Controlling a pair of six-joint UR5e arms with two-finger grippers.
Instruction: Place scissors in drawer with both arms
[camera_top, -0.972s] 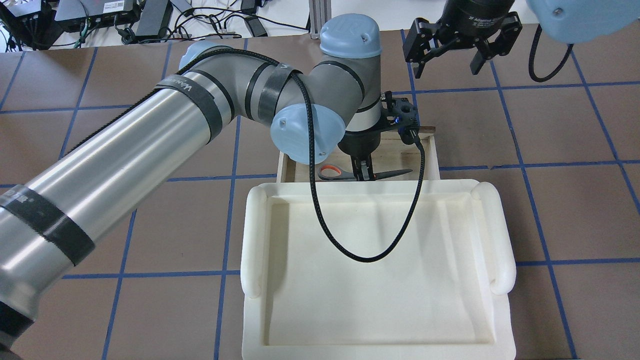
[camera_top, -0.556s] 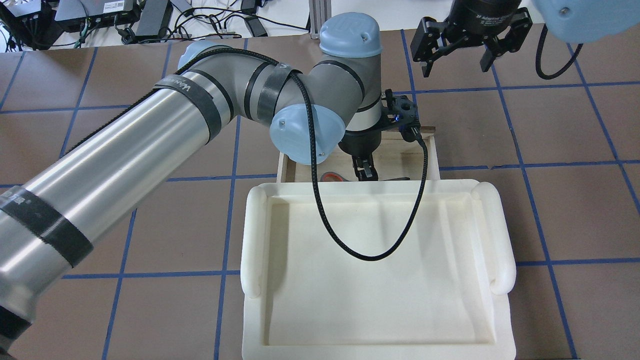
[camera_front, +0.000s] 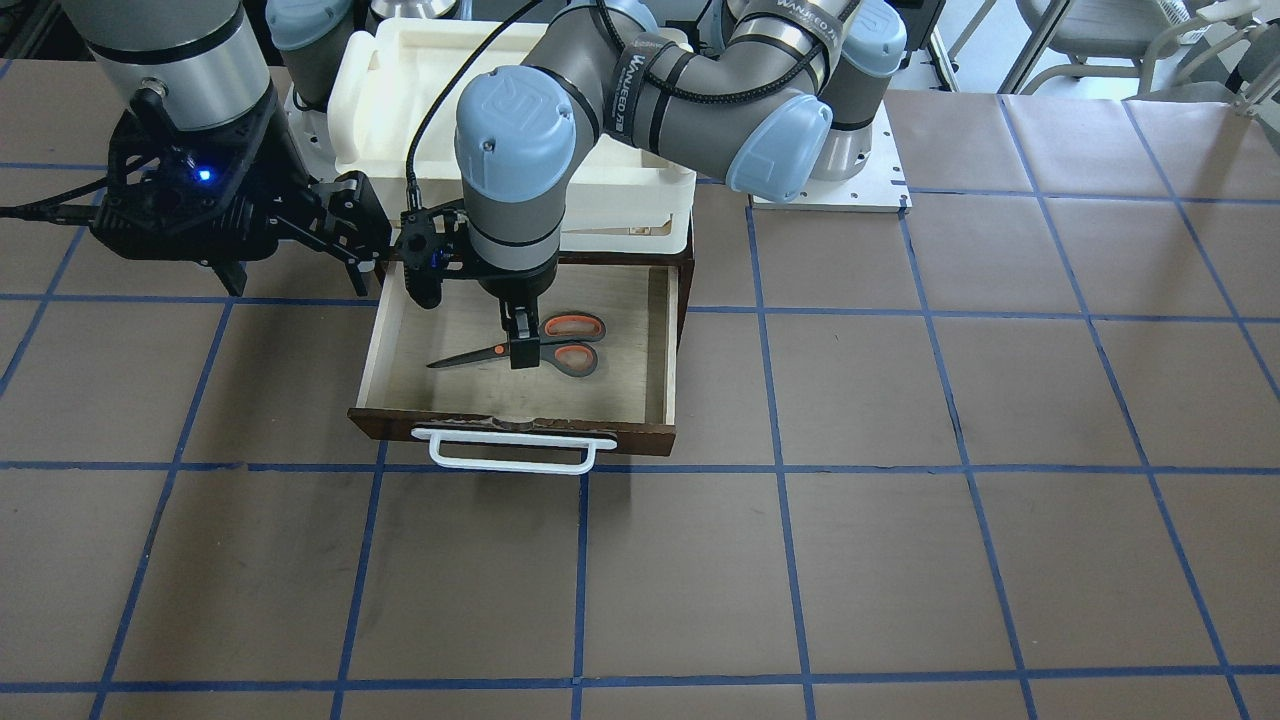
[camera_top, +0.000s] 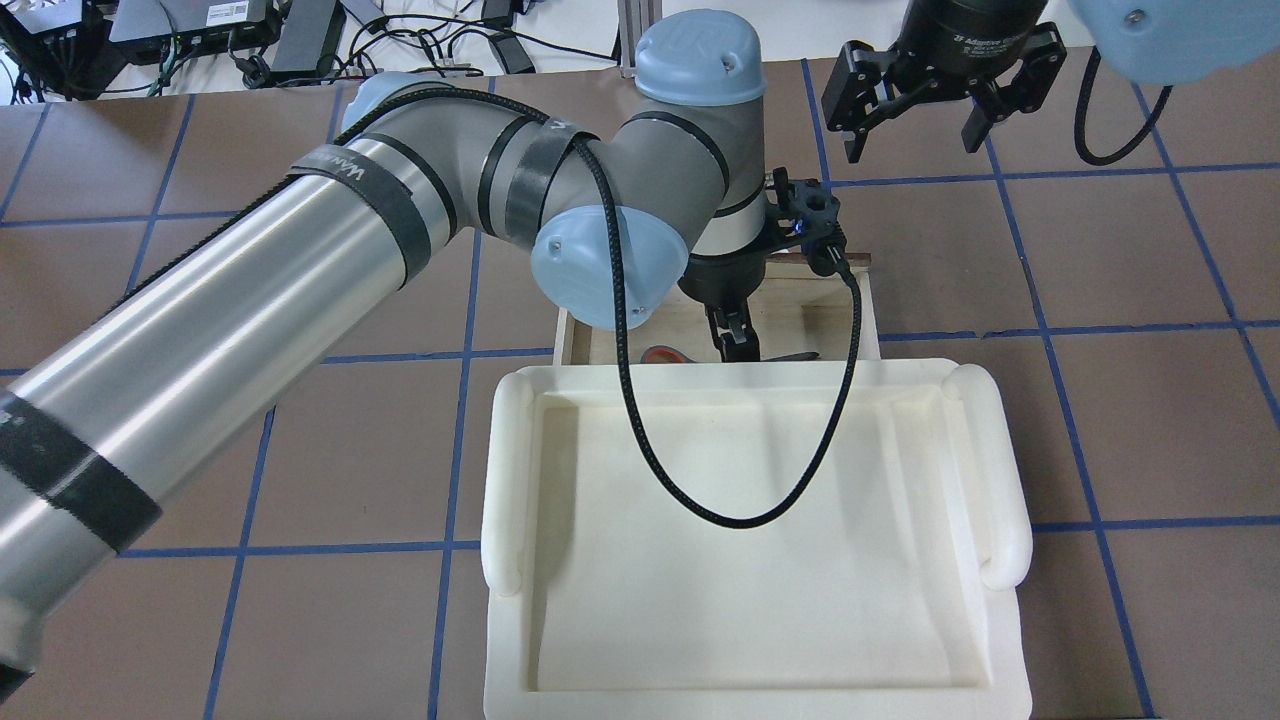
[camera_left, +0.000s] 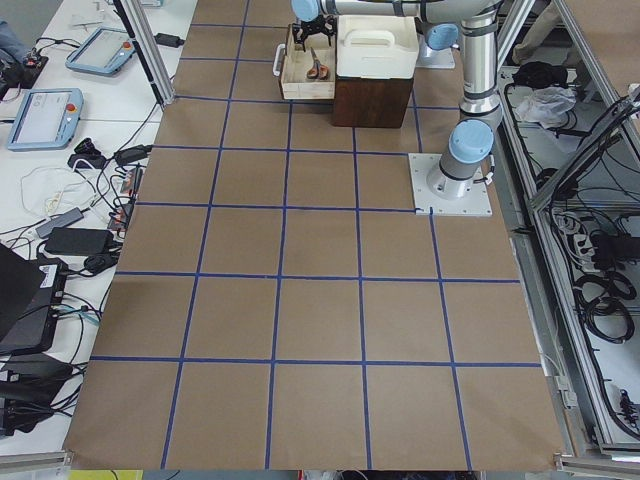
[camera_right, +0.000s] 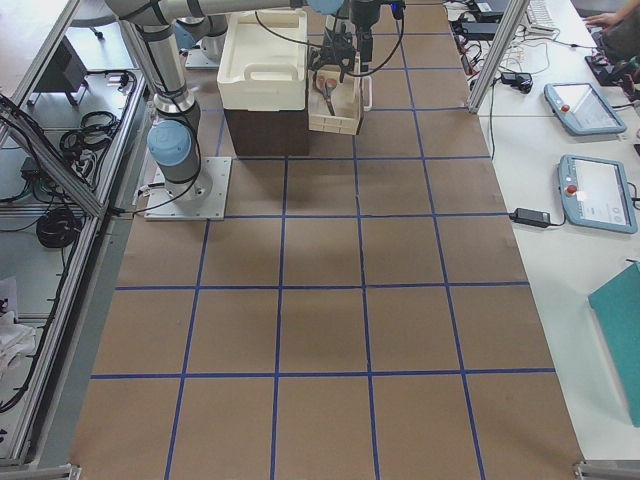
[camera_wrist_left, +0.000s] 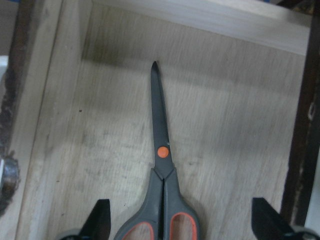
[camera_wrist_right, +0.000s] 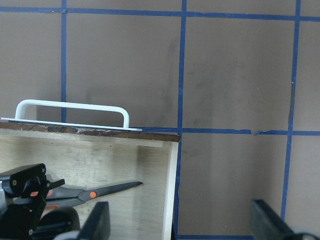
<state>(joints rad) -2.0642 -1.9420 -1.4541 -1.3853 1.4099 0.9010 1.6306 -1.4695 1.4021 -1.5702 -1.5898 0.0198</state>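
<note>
The scissors (camera_front: 572, 358) lie flat on the pale floor of the open drawer (camera_front: 640, 438), blades pointing to the view's left. My left gripper (camera_front: 520, 355) stands upright over their pivot. In the left wrist view its fingers (camera_wrist_left: 99, 220) stand wide apart on either side of the scissors (camera_wrist_left: 161, 150), so it is open and apart from them. My right gripper (camera_top: 912, 140) hangs open and empty beyond the drawer's far right corner, above the table. Its wrist view shows the drawer's white handle (camera_wrist_right: 70, 107) and the scissors (camera_wrist_right: 100, 191).
A cream-white tray (camera_top: 510, 480) sits on the dark cabinet above the drawer and hides most of the drawer from overhead. The left arm's black cable (camera_top: 740, 515) loops over the tray. Brown table with blue grid lines lies all around.
The left gripper has let go of the scissors in the drawer and risen, so the tray's edge now hides most of them from overhead. The right gripper has shifted slightly right.
</note>
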